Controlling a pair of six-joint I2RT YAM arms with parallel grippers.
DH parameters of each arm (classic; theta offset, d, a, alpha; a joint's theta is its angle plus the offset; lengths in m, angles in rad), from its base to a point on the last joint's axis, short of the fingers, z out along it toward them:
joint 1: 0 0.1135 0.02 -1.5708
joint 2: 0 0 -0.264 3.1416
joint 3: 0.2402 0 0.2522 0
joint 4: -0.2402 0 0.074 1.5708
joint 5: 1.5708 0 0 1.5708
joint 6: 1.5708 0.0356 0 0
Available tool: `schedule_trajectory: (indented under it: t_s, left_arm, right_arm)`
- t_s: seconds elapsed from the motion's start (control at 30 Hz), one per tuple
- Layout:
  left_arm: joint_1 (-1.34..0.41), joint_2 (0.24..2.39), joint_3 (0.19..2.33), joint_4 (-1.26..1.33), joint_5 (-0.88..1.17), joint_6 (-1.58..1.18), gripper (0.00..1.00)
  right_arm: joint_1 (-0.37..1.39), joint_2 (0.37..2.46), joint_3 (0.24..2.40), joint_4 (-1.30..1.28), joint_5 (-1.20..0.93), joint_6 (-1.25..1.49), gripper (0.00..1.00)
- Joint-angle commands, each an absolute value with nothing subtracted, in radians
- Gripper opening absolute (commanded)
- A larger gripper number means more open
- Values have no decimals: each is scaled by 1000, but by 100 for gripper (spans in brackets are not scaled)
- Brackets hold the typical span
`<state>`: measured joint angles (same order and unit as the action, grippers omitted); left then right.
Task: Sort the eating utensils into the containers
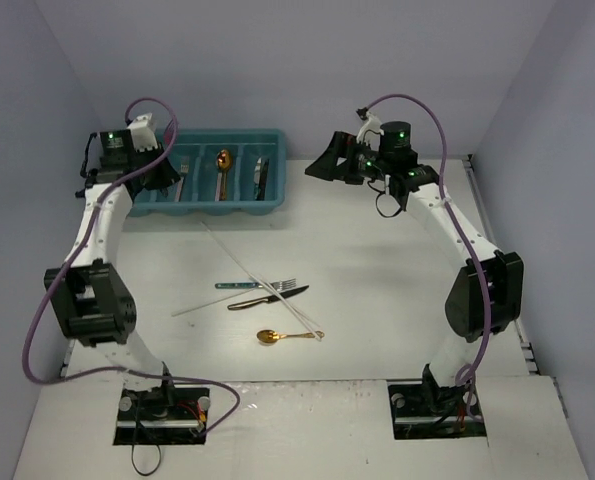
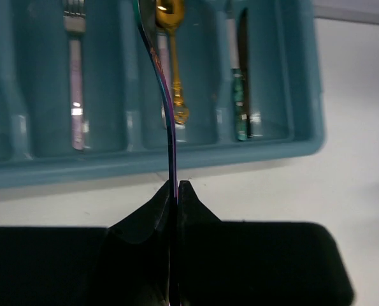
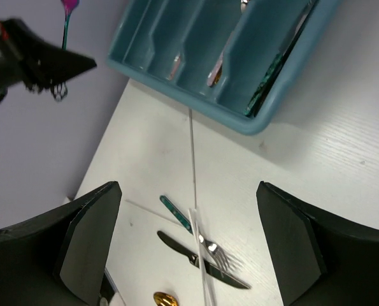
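A white table (image 1: pixel 377 300) between pale lavender walls (image 1: pixel 277 60) carries everything we see. Our left gripper (image 2: pixel 175 186) is clenched on the end of a slim iridescent utensil (image 2: pixel 172 150), which reaches from the jaws over the near wall of the teal tray (image 2: pixel 253 153) at the far left. Inside the tray, a silver fork (image 2: pixel 76 76), a gold spoon (image 2: pixel 173 64) and a teal-handled knife (image 2: pixel 240 95) each lie in their own compartment, the knife in the rightmost. Our right gripper (image 3: pixel 188 191) hangs released and empty, fingers wide, above the table just right of the tray. Nearer, mid-table, a teal-handled fork (image 1: pixel 262 284), a black knife (image 1: pixel 267 298), a second gold spoon (image 1: pixel 287 336) and white chopsticks (image 1: pixel 252 268) lie loose together.
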<state>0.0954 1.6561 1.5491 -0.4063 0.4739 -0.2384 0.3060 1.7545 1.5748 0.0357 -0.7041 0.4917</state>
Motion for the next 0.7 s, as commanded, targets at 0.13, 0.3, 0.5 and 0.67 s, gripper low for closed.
schedule_trajectory:
  t_s: [0.13, 0.3, 0.5, 0.67]
  left_arm:
    - [127, 1935, 1822, -482, 414, -70, 0]
    - [126, 2057, 1933, -447, 375, -90, 0]
    - [129, 2187, 2083, -453, 344, -81, 0]
    - [128, 2262, 2140, -474, 348, -63, 0]
  right_arm:
    - [318, 1653, 1480, 60, -717, 373, 86]
    - [314, 1642, 1455, 46, -719, 355, 86]
    - [310, 1632, 1438, 35, -725, 348, 86]
    - [309, 1631, 1429, 33, -729, 346, 86]
